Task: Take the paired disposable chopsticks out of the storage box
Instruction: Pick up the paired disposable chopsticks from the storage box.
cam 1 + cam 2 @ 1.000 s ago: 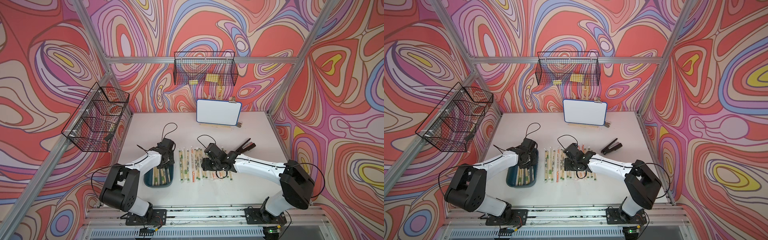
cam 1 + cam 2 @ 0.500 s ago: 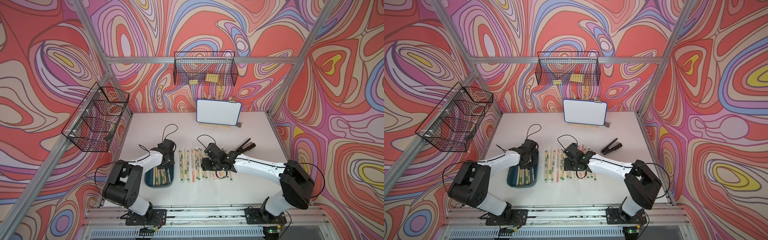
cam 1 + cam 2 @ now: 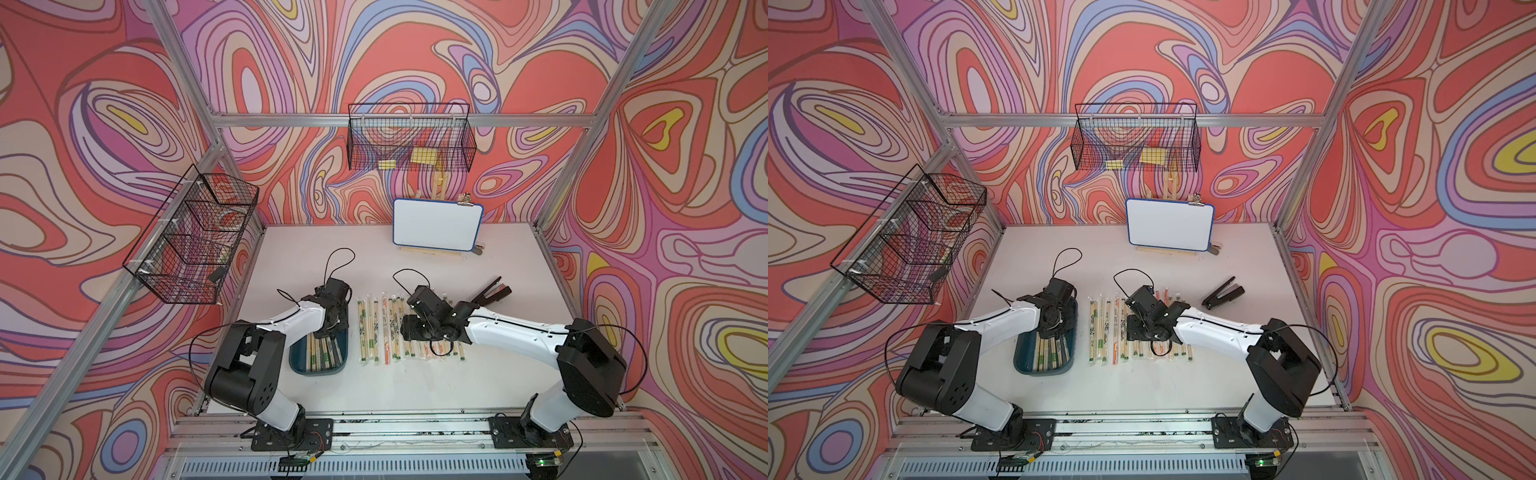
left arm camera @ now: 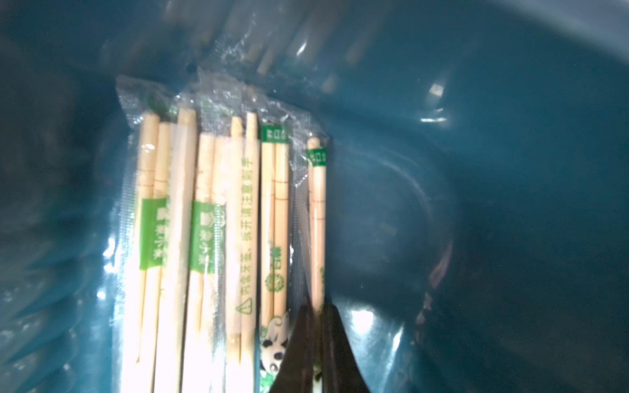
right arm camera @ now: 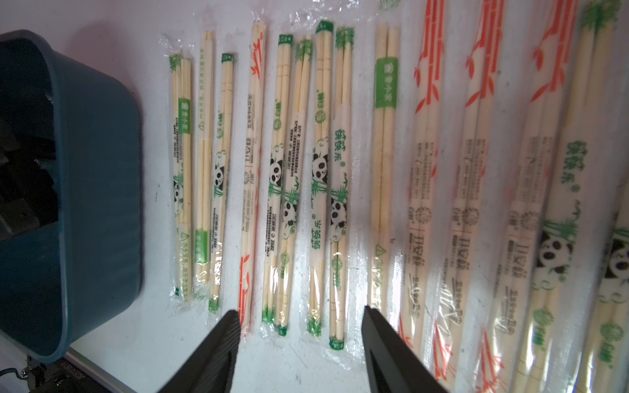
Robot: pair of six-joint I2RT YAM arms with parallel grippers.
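Left gripper (image 4: pixel 316 343) down in box (image 3: pixel 296 357), jaws pinched on outermost pair (image 4: pixel 317 211) — not lifted yet. Handful more pairs beside it in box. Most chopsticks (image 3: pixel 376 328) out — lie in row on table (image 3: pixel 374 395) just beside box. Right gripper (image 5: pixel 299 337) hangs over row, jaws apart, empty.

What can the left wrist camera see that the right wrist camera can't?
Only the left wrist view looks inside the storage box: chopstick pairs lie on its floor, and the left end effector is shut on the outermost pair. Only the right wrist view shows the white table, the row of pairs laid out on it, and the open right end effector above them. Both show the teal box and sleeved chopsticks with green print and pandas.
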